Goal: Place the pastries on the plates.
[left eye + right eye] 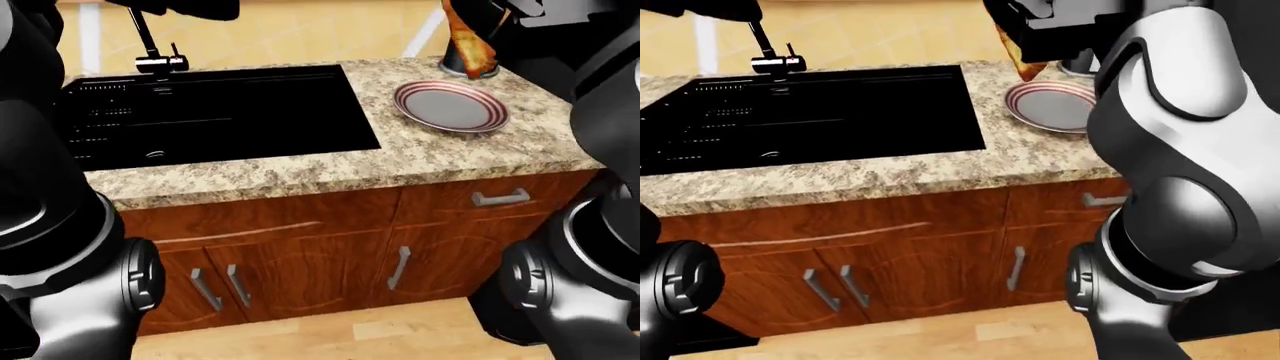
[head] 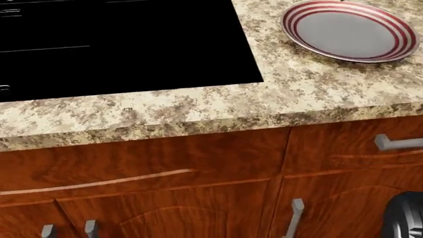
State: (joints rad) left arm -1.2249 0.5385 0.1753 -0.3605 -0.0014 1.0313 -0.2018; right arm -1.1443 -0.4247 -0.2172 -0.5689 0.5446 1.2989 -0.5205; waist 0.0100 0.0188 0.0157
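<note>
A white plate with red rings (image 1: pixel 450 106) lies empty on the speckled counter, at the right in the left-eye view; it also shows at the top right of the head view (image 2: pixel 350 29). My right hand (image 1: pixel 492 16) is raised above and beyond the plate, shut on a golden-brown pastry (image 1: pixel 468 41) that hangs down from the fingers. The right-eye view shows the pastry (image 1: pixel 1020 58) just over the plate's far left rim. My left hand (image 1: pixel 185 7) is a dark shape at the top edge above the faucet; its fingers cannot be made out.
A black sink (image 1: pixel 200 112) with a faucet (image 1: pixel 155 54) fills the counter's left part. A small grey object (image 1: pixel 470 70) stands beyond the plate. Wooden cabinet doors and a drawer with metal handles (image 1: pixel 500 198) lie below the counter edge (image 2: pixel 198 119).
</note>
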